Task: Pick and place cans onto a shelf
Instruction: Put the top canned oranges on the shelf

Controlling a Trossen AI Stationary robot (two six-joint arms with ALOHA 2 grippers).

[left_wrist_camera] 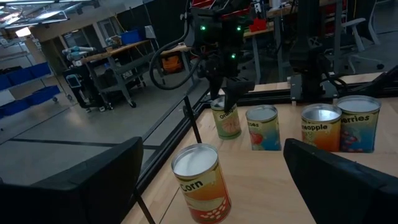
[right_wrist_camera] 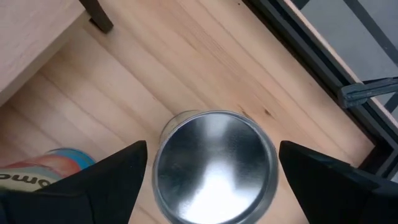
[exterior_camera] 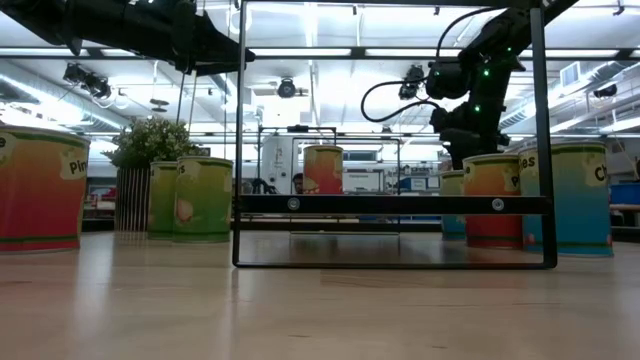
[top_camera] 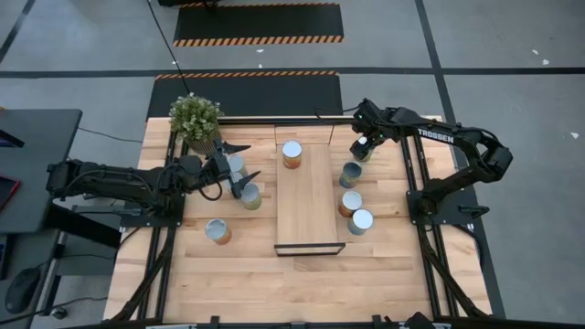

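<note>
Cans: one on shelf (top_camera: 306, 196); eight on table; both grippers' fingers spread, empty.

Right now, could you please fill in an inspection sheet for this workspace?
Surface: plank table, bare near the front.
Job's things: one can on the shelf; eight cans on the table, four left and four right of it.
Clutter: potted plant at the back left.
Grippers: left gripper open above the left cans; right gripper open, straddling a can top.
Cables: black cable across the floor.
Surroundings: striped floor mats, workshop benches behind.
</note>
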